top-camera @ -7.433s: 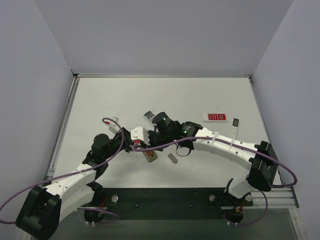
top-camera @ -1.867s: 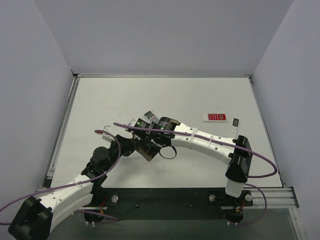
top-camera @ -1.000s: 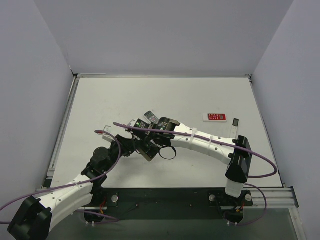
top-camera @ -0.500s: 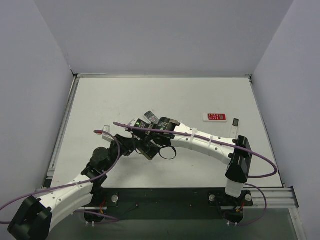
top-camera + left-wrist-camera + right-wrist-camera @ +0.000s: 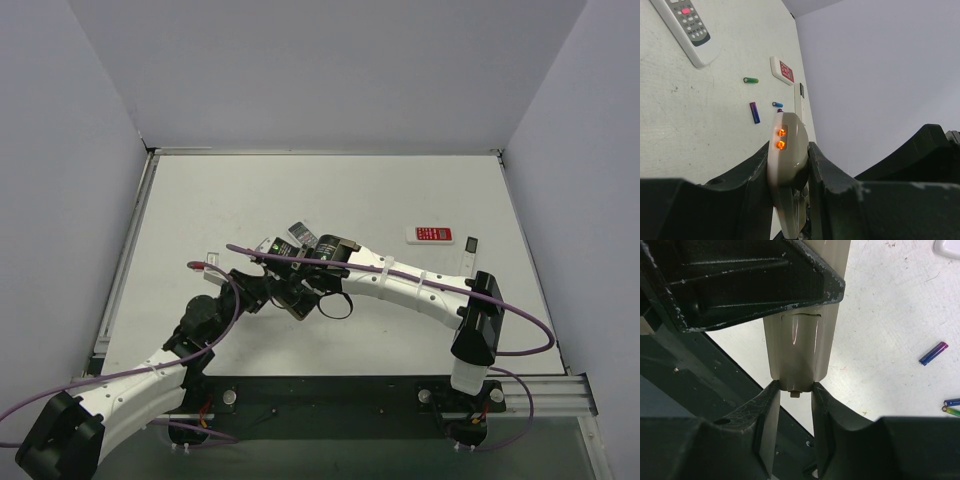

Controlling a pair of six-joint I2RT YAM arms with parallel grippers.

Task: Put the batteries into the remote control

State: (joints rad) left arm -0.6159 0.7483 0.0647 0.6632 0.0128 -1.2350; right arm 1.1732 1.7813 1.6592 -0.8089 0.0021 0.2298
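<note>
1. The remote control is tan-grey, with two orange lights glowing at one end, held over the table.
2. The left gripper clamps its sides, and the right gripper opens at its end.
3. Batteries lie loose nearby.

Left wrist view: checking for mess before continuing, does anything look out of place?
Nothing damaged. The batteries lie loose and scattered at different angles on the table, beyond the remote control clamped in the left gripper.

Batteries lie on the table near the remote control — another remote farther right.
</note>
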